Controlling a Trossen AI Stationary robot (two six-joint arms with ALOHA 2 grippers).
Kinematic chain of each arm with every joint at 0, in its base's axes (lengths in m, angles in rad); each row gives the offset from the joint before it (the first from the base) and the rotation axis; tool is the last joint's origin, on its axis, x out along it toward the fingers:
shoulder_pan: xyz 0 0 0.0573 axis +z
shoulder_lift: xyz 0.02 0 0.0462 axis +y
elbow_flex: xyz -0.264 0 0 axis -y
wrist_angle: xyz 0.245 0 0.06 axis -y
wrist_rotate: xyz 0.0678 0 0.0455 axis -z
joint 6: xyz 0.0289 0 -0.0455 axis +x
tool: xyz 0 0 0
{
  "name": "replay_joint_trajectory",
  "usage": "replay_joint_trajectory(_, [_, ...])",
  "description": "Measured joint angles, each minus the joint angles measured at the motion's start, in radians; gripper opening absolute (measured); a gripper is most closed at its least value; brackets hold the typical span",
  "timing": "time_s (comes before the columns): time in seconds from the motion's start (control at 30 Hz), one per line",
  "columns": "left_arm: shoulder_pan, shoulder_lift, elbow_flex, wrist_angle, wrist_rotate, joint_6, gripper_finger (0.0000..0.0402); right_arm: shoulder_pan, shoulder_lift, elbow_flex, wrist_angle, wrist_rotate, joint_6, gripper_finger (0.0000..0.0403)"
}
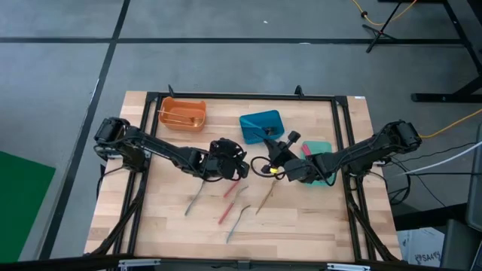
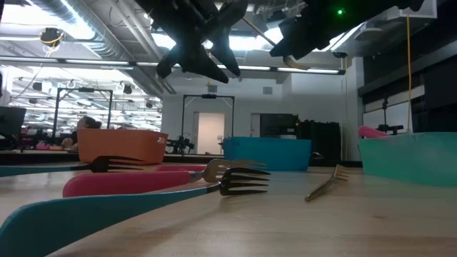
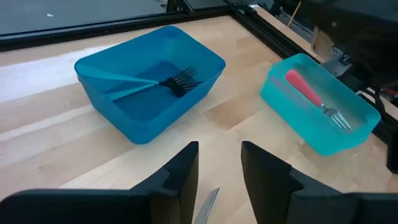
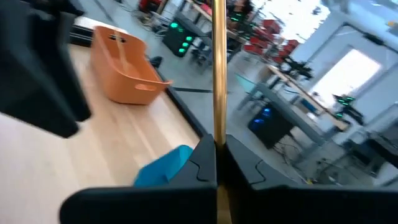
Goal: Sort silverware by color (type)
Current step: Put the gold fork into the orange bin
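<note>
My right gripper point(image 4: 216, 163) hangs above the table's middle point(image 1: 280, 167), between the blue bin point(image 1: 261, 126) and the teal bin point(image 1: 322, 164), shut on a gold utensil point(image 4: 218, 68). My left gripper point(image 3: 219, 167) is open, raised over the table just left of the right one point(image 1: 226, 162). A utensil tip point(image 3: 208, 205) shows on the table under its fingers. Lying flat on the wood are two blue-handled utensils point(image 1: 195, 200), two red ones and a gold one point(image 1: 265, 198). The blue bin holds a blue fork point(image 3: 149, 84), and the teal bin holds a red-handled fork point(image 3: 311, 94). My right gripper pinches the gold utensil's slim shaft point(image 4: 218, 127) between its two fingers. The shaft runs along the fingers and sticks out far past their tips. Which end is between them is hidden by the fingers. The utensil is lifted clear of the table point(image 2: 297, 64).
The orange bin point(image 1: 183, 114) stands at the far left of the table and holds gold utensils. A black frame point(image 1: 241, 96) runs around the table's edges. The two arms are close together over the middle. Bare wood lies at the near edge point(image 1: 316, 226).
</note>
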Motion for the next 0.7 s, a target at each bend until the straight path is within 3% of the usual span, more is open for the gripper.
replay_joint_trajectory(0.2, [0.0, 0.0, 0.0, 0.06, -0.046, 0.004, 0.0113, 0.0, 0.0, 0.0, -0.005, 0.025, 0.0, 0.0])
replay_joint_trajectory(0.3, [0.0, 0.0, 0.0, 0.16, -0.056, 0.077, 0.0113, 0.0, 0.0, 0.0, -0.005, 0.024, 0.0, 0.0])
replay_joint_trajectory(0.5, [-0.002, -0.001, 0.0, 0.38, -0.008, 0.268, 0.0112, 0.0, 0.0, 0.0, -0.004, 0.024, 0.0, 0.0])
replay_joint_trajectory(0.7, [-0.002, -0.001, 0.0, 0.46, 0.019, 0.317, 0.0112, 0.0, 0.0, 0.0, -0.004, -0.007, 0.022, 0.0])
